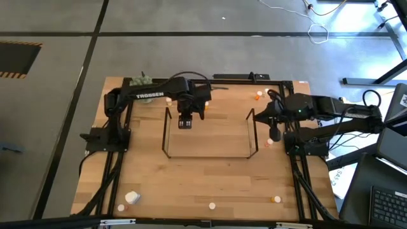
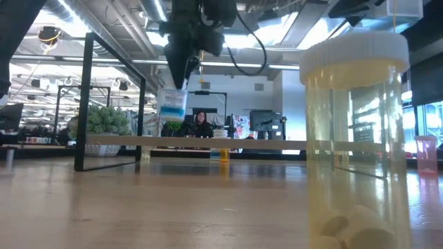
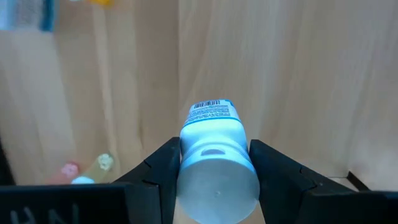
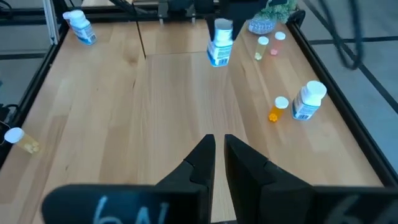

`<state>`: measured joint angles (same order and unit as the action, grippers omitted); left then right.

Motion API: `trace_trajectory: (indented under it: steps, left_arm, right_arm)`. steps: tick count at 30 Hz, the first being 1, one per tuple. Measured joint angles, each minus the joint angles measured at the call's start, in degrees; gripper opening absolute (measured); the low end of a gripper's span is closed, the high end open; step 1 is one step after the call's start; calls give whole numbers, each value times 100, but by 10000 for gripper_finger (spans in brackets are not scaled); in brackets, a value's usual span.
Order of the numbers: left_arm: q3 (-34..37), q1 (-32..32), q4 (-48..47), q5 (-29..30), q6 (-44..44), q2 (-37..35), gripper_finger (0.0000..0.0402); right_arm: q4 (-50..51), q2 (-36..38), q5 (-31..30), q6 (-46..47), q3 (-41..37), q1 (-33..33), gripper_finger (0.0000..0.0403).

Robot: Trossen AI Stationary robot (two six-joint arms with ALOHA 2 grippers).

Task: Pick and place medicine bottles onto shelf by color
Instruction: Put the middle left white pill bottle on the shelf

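My left gripper (image 1: 185, 122) hangs over the far left part of the shelf (image 1: 210, 156), a black wire rack with a light board (image 2: 277, 144). It is shut on a white medicine bottle with a blue label (image 2: 172, 104), which hangs above the board. My right gripper (image 4: 215, 163) is shut and holds nothing; it is drawn back at the table's right side (image 1: 275, 133). Other bottles stand or lie on the table: a white one (image 4: 308, 101), a small orange one (image 4: 277, 109), and another white one with a blue label (image 4: 79, 28). My left gripper pinches the bottle by its white cap (image 3: 214, 158) between its two fingers (image 3: 163, 171), one on each side. The fingers come from above and point down. The bottle hangs upright below them, cap up, clear of the shelf's board.
A yellowish see-through bottle with a white cap (image 2: 353, 138) stands close to the low camera. Small yellow (image 4: 261, 46) and pink (image 4: 278, 40) bottles stand beside a green plant (image 4: 273, 15). More bottles lie along the near edge (image 1: 132, 198), (image 1: 276, 199). A black frame (image 1: 121, 159) lines the table.
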<state>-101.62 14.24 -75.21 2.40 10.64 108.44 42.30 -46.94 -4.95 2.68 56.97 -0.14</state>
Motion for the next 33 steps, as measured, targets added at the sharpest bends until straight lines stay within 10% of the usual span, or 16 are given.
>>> trace_trajectory:
  steps: [33]
  left_arm:
    - [756, -39, 716, -51, 299, 0, 154]
  right_arm:
    - [-4, -26, 0, -13, -1, 0, 39]
